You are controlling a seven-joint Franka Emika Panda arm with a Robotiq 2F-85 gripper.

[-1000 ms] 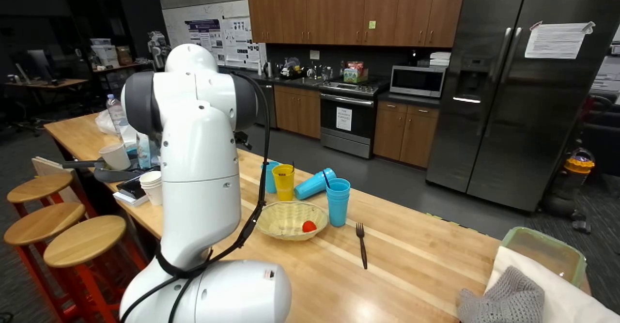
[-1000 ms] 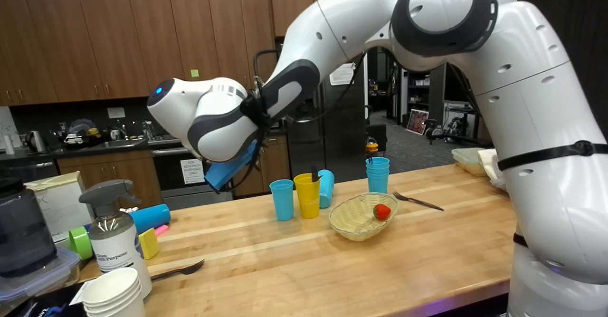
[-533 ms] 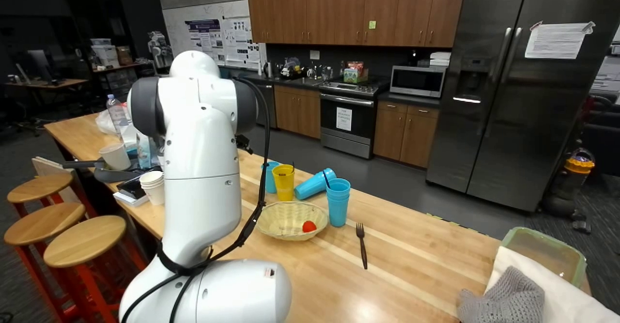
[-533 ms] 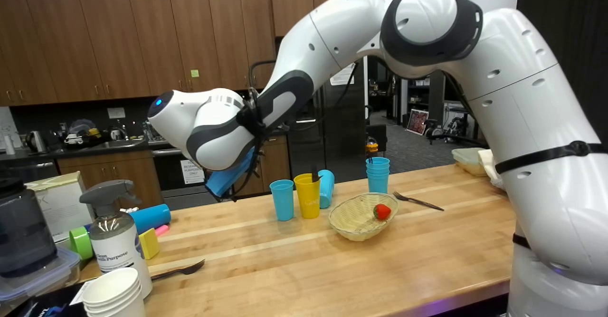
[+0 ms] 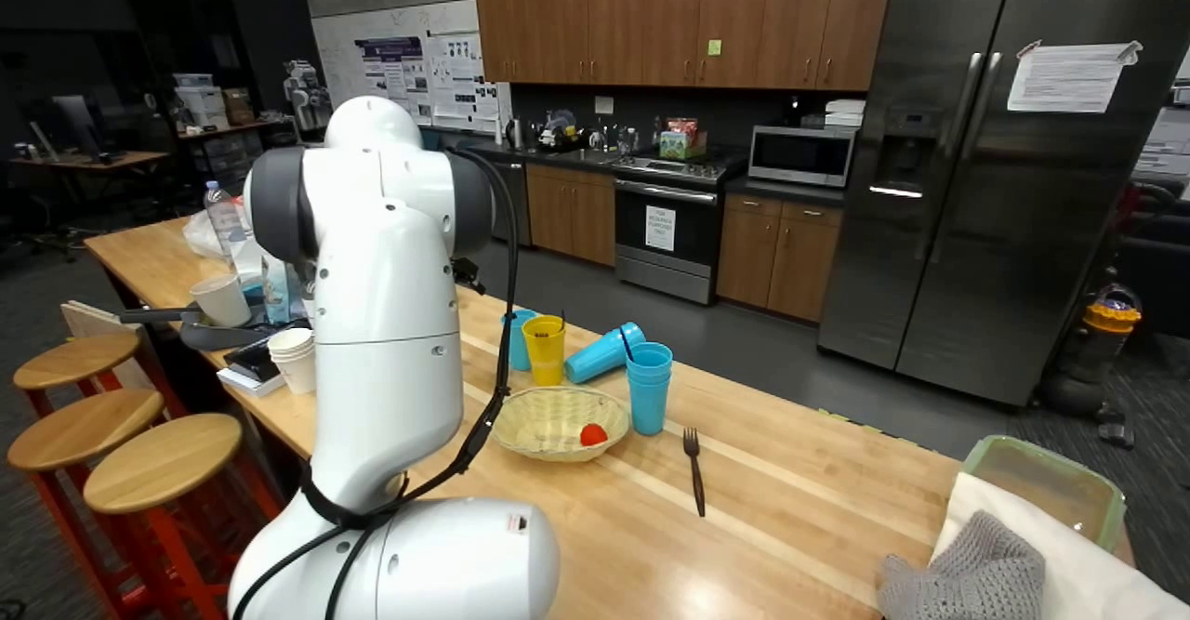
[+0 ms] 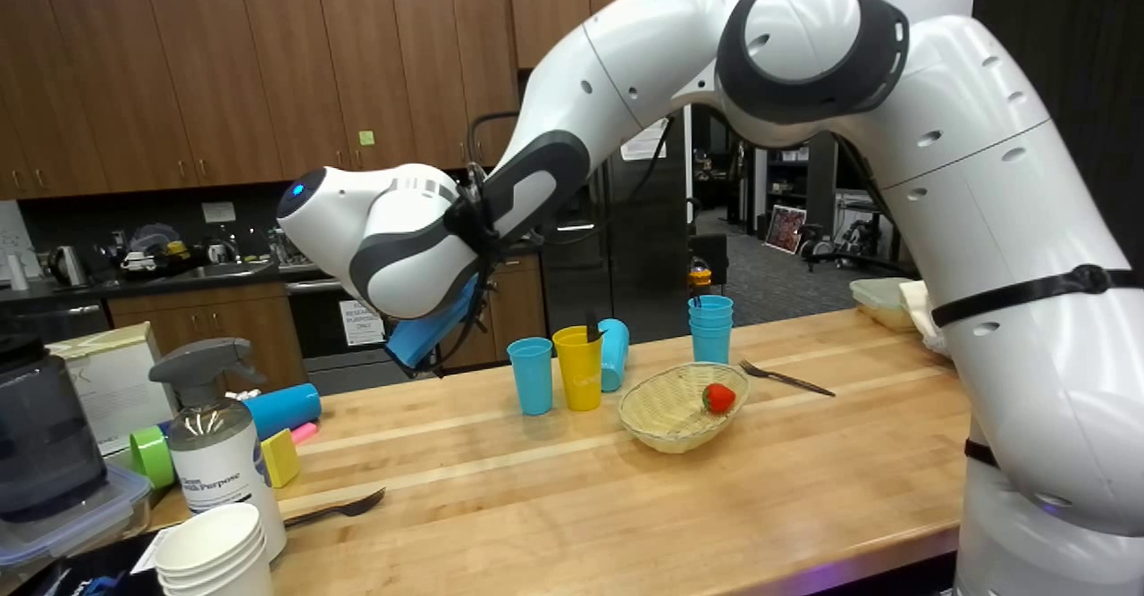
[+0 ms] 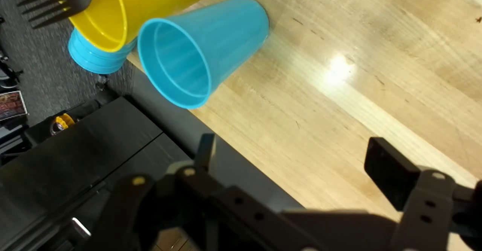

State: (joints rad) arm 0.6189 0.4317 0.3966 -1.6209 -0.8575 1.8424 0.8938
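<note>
I am arching my arm [image 6: 804, 42] high, and my gripper [image 7: 298, 161] (jaws spread wide) is hanging at its end.

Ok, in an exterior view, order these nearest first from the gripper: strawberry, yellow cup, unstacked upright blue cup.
1. Unstacked upright blue cup: image-left of the others.
2. Yellow cup: just image-right of it.
3. Strawberry: farther image-right, in the wicker basket.

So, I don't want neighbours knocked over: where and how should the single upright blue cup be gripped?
Likely best by the outer wall of the single upright blue cup, halfway up, approaching level from the side away from the yellow cup: it is upright, flares toward the rim, and has the yellow cup close beside it.
</note>
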